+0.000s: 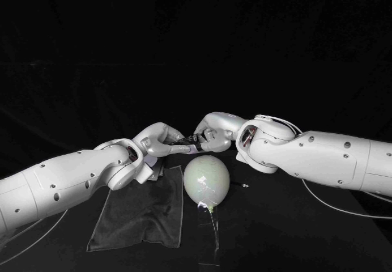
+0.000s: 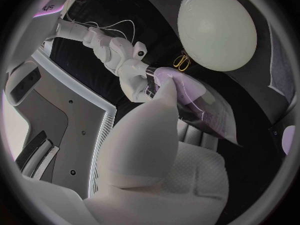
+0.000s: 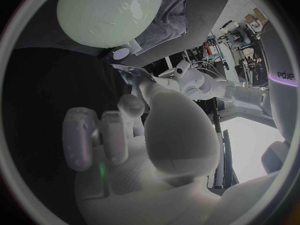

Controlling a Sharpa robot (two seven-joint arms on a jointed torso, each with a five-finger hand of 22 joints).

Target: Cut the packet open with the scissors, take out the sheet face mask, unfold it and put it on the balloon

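Nearest the robot, a grey cloth (image 1: 139, 218) lies flat on the worktop (image 1: 310, 238) under the left arm. Just to its right sits the balloon (image 1: 206, 180), pale and egg-shaped. Its long axis runs away from the robot and its knotted end points back toward it.

In the left wrist view the scissors (image 2: 182, 61) lie on the worktop just beside the balloon, gold handles showing, with neither hand on them. So the cutting looks finished, though no cut edge is visible.

Now the far side of the balloon, where the action is. The 2 hands meet fingertip to fingertip above the worktop. The left hand (image 1: 157, 141) comes in from the left and the right hand (image 1: 214, 135) from the right, and only the right hand pinches the packet (image 2: 209, 115) between them. Neither hand is spread wide; the right has its fingers closed on an edge of the packet, and the left's are part open. From the head view the packet is a short dark strip running across between the fingertips, so each hand is equally near it.

The key relation is that the balloon lies just nearer the robot than the held packet and lower. Anything drawn out has to travel back and down onto it.

As for what's inside, the packet looks translucent with pale print. Whether the sheet mask is in there, I cannot tell.
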